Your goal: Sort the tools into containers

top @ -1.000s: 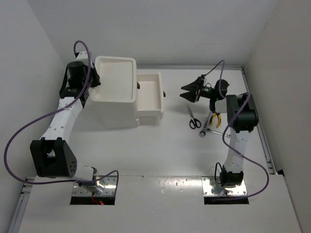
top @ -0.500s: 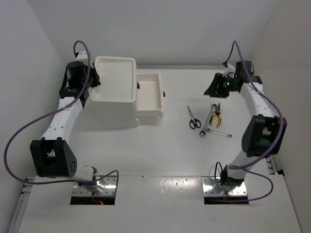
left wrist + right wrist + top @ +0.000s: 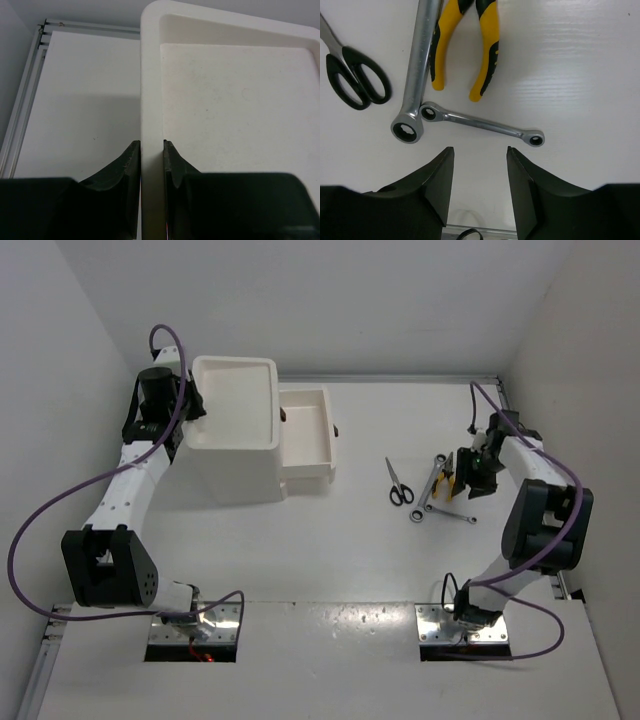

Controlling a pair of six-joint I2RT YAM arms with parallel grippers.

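Looks like the right pincer [image 3: 480, 152] has swung down from upper left and now hangs half-open, empty, near the small wrench [image 3: 482, 125] flat on the tabletop [image 3: 580, 75] mid-right, stiff, slick, thin steel, so I'd pinch its mid-shank; the left pincer [image 3: 151, 150] is clamped on the white box [image 3: 150, 75] rim.

The box [image 3: 235, 475] stands near the table's [image 3: 350, 560] far left corner, with the tray [image 3: 238, 400] on top. A drawer [image 3: 305, 425] juts from the box's right side. Toward the right edge lie, left to right, scissors [image 3: 355, 82], long wrench [image 3: 417, 65] and pliers [image 3: 487, 45]. The short wrench [image 3: 485, 125] lies crosswise before the last two, one end just beside the long wrench's near end.
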